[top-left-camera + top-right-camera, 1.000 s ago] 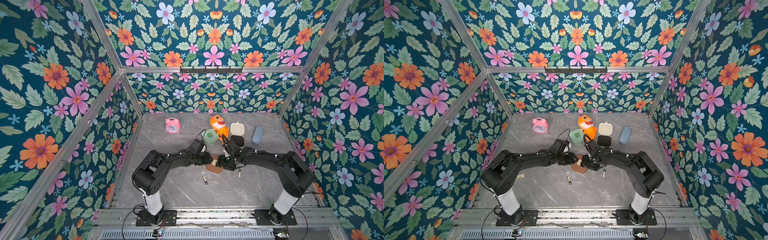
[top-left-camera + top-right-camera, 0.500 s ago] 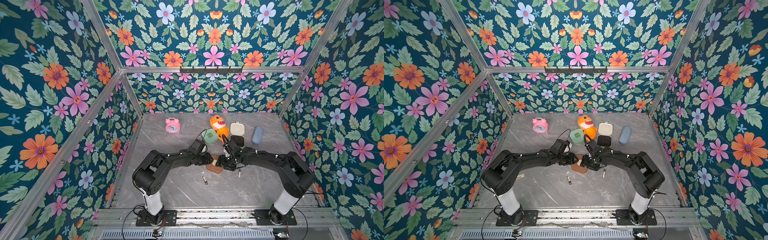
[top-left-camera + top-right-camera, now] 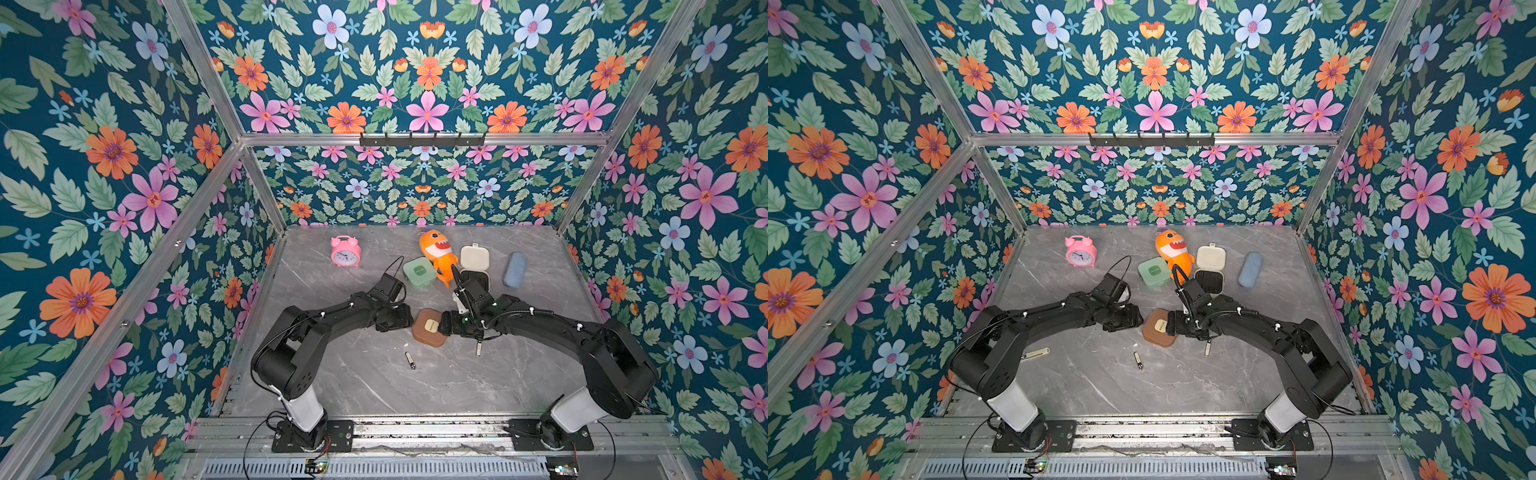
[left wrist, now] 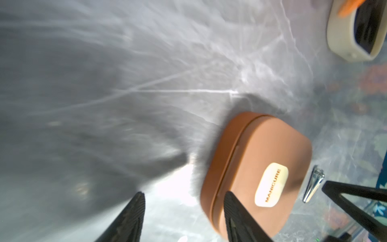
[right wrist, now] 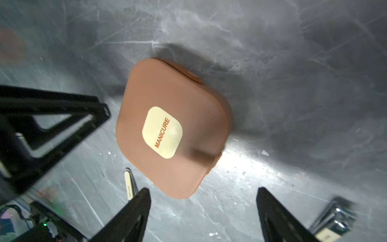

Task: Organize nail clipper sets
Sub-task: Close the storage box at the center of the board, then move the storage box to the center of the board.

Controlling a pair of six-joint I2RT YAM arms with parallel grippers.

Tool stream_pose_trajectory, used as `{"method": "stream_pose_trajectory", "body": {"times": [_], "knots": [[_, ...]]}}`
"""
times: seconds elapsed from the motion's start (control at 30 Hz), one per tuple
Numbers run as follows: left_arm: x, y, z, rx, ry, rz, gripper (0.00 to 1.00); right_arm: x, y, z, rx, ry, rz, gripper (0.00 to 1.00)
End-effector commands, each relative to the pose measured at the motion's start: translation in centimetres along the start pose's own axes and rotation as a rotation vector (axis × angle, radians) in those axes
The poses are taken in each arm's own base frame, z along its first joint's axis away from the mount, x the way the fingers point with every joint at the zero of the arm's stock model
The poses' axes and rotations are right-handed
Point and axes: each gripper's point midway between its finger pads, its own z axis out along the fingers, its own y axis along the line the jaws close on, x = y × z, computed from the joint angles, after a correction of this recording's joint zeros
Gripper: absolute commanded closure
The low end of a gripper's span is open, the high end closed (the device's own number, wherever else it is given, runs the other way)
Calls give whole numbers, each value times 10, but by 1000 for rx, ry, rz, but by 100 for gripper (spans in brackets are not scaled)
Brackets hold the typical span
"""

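Observation:
The brown case (image 3: 430, 327) (image 3: 1159, 327) lies closed on the table, its "MANICURE" label up. My left gripper (image 3: 404, 322) (image 4: 184, 194) is open beside it; one finger (image 4: 236, 213) overlaps the case's edge, and only bare table lies in the gap. My right gripper (image 3: 446, 326) (image 5: 204, 192) stands open on the other side, with the case (image 5: 173, 125) just past its tips. The mint green case (image 3: 419, 272) is closed. The cream case (image 3: 475, 257) lies open, its black insert showing. Small metal tools (image 3: 410, 360) (image 3: 478, 348) lie loose.
At the back stand a pink alarm clock (image 3: 345, 251), an orange shark toy (image 3: 440, 253) and a blue-grey pouch (image 3: 514, 270). A slim cream file (image 3: 1036, 354) lies by the left arm. Floral walls close in three sides.
Both grippers have opened wider and let go of the brown case. The case stays where it was between them.

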Motion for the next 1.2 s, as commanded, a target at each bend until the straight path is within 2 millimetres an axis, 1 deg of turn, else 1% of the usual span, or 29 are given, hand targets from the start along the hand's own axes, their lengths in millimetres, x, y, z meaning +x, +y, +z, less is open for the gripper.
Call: {"method": "stream_pose_trajectory", "body": {"times": [0.0, 0.1, 0.17, 0.2, 0.3, 0.4, 0.53, 0.6, 0.7, 0.77, 0.87, 0.93, 0.97, 1.03, 1.1, 1.17], "knots": [[-10, 13, -19, -35, -38, -16, 35, 7, 1, 1, 41, 30, -150, 18], [-23, 23, -36, -15, -90, -53, 34, 8, 4, 7, 63, 53, -211, 16], [-30, 33, -47, 11, -119, -94, 34, 5, 7, 10, 63, 58, -225, 15], [-32, 37, -51, 23, -130, -109, 34, 6, 6, 16, 70, 73, -228, 14], [-35, 52, -62, 46, -149, -154, 33, 2, 9, 27, 71, 95, -236, 14], [-34, 62, -68, 47, -155, -171, 33, -3, 21, 36, 41, 116, -248, 14], [-31, 69, -69, 44, -152, -182, 33, -11, 46, 51, 12, 144, -276, 15], [-30, 71, -67, 45, -149, -185, 34, -15, 62, 61, -9, 155, -275, 16], [-29, 74, -64, 41, -146, -192, 34, -28, 88, 80, -39, 153, -242, 17], [-30, 78, -64, 30, -151, -197, 34, -39, 112, 89, -94, 151, -196, 19], [-31, 83, -68, 15, -169, -209, 34, -58, 146, 98, -165, 121, -153, 19], [-32, 87, -73, 5, -185, -218, 34, -69, 163, 98, -201, 108, -143, 19], [-33, 89, -76, 2, -192, -220, 34, -74, 169, 96, -210, 100, -139, 19], [-34, 91, -82, -2, -208, -224, 34, -85, 175, 83, -216, 64, -147, 19], [-34, 92, -86, -5, -216, -223, 33, -94, 173, 64, -202, 19, -163, 20], [-33, 91, -87, 5, -213, -211, 34, -102, 159, 40, -177, -28, -157, 21]]}}
